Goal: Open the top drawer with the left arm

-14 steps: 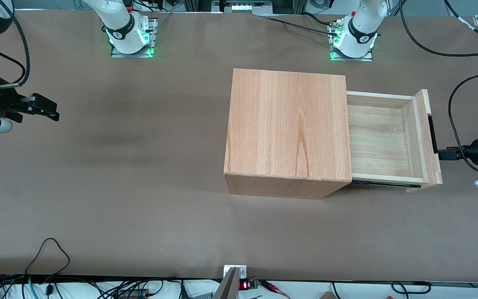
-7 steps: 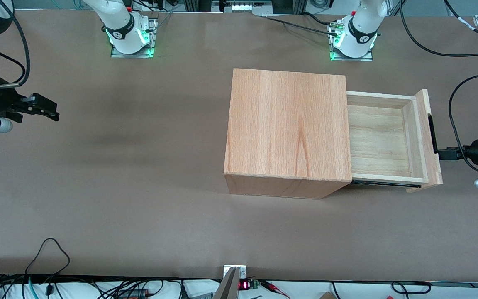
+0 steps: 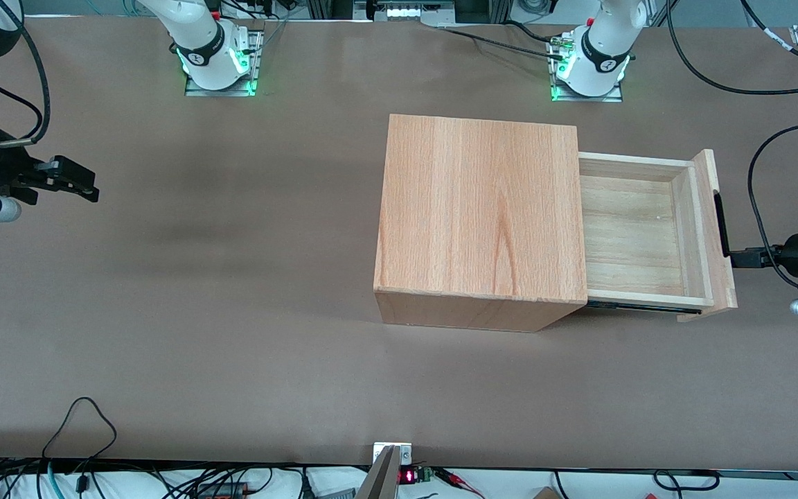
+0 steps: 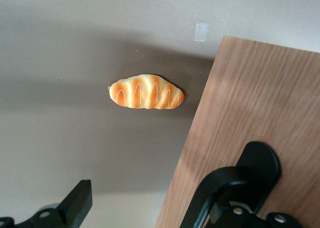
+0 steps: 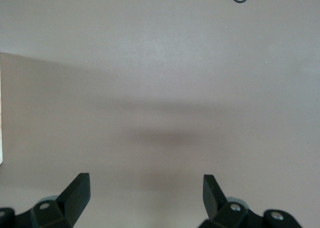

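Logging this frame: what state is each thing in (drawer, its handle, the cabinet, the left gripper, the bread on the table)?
top drawer: pulled well out of the cabinet, tray empty.
black bar handle: on the drawer's front panel, not clamped.
cabinet: upright on the table, top bare.
left gripper: open, at the handle's end nearer the front camera.
bread: lying flat on the table, untouched.

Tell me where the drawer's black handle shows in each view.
Front view: black bar handle on the wooden front panel, toward the working arm's end; the gripper is at it, fingers open.
Left wrist view: handle against the panel.
Right wrist view: not in it.
Shared landmark: the front panel.
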`<act>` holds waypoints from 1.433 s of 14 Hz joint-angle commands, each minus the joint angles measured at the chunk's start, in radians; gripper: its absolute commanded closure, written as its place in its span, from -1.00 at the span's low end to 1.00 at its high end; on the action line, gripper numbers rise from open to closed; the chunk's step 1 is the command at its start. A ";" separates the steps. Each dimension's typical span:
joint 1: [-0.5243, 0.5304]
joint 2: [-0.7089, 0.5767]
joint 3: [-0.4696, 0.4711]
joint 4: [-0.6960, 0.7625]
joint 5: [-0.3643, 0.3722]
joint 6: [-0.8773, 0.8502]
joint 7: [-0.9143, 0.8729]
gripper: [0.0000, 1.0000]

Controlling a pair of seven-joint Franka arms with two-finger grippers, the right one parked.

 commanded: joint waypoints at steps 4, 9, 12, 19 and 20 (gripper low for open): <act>-0.011 0.022 -0.012 0.048 0.021 0.015 0.037 -1.00; -0.009 0.024 -0.012 0.048 0.012 -0.001 0.046 -1.00; -0.009 0.024 -0.010 0.048 -0.027 -0.014 0.048 -1.00; -0.009 0.022 -0.023 0.077 -0.041 -0.034 0.046 -1.00; -0.011 0.022 -0.021 0.097 -0.039 -0.047 0.045 -1.00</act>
